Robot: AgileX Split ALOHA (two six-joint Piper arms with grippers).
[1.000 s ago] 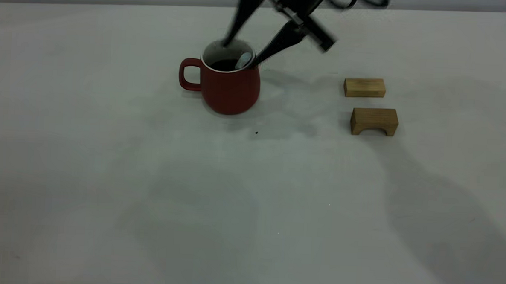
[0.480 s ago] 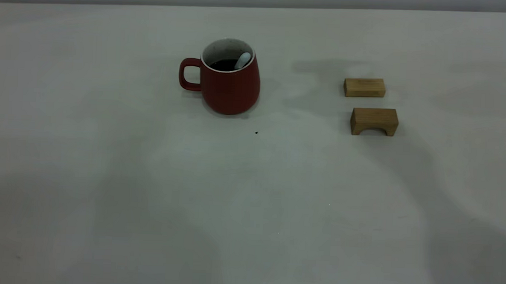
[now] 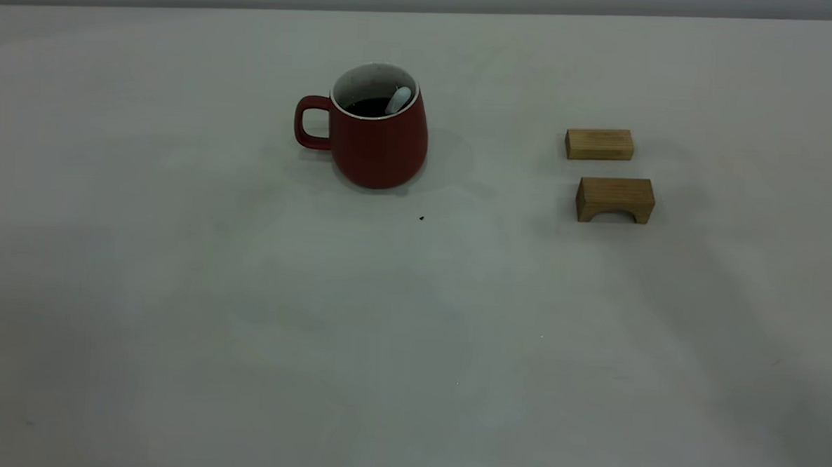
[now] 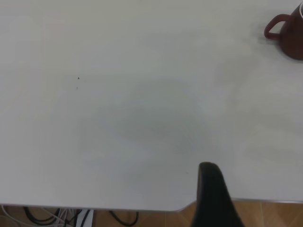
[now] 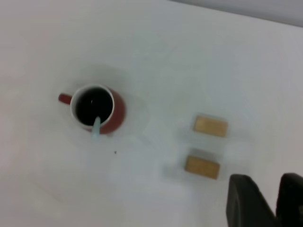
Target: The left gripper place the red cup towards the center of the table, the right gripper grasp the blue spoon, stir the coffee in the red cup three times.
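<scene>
Well, my right claw hangs high above the table and holds nothing. Its two black fingers stand apart, with bare tabletop showing between them. Under it I see the cup and the two blocks, all well apart from my fingers.

From the exterior view, the red cup stands upright a little past the middle of the table, at about 11 o'clock from the centre. Its loop handle points to 9 o'clock. Inside is the coffee — dark and flat against the white speckled wall. The blue spoon stands in the cup with its bowl down in the liquid. Its pale handle leans on the rim at about 5 o'clock, and nothing grips it.

At 3 o'clock from the cup, well apart from it, lie two wooden blocks: a plain block and, just at 6 o'clock of that one, an arched block. They do not touch. A tiny dark speck sits on the tabletop at 5 o'clock from the cup, near its base.

My left claw is over the table edge, beside a rounded corner — far from the cup. Whether it is apart or together, I cannot tell. Below that edge some cables lie on the floor.
</scene>
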